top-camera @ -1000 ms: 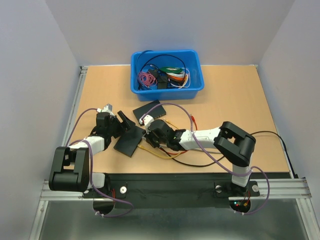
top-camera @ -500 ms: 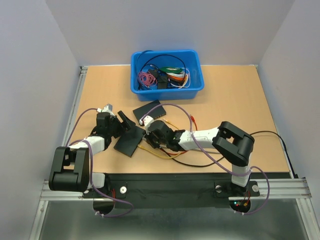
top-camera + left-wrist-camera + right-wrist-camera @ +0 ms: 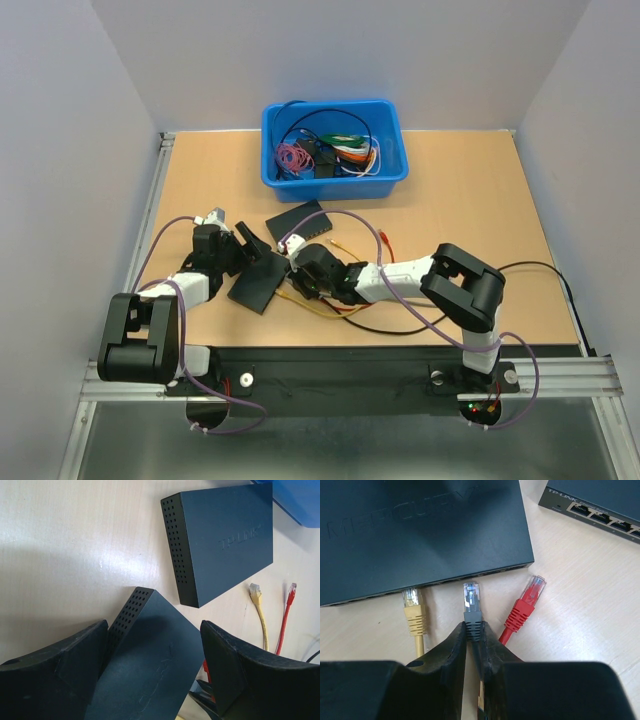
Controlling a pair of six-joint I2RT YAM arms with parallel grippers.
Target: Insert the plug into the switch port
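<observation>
The right gripper (image 3: pixel 474 645) pinches the grey-booted network plug (image 3: pixel 471 602) just short of the dark metal switch (image 3: pixel 420 525), which the wide-open left gripper (image 3: pixel 155 667) straddles; slight misalignment could jam it against the port edge.

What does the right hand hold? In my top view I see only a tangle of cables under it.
Observer: The right hand is shut on the grey boot of a plug.
Operator: Is this plug inside the near switch?
Observer: No. Its tip stands just before the port edge of the near switch, with a small gap.
Operator: And the left hand?
Observer: The left hand has one finger on each side of that switch, close against it. Whether they press it, I cannot tell.
</observation>
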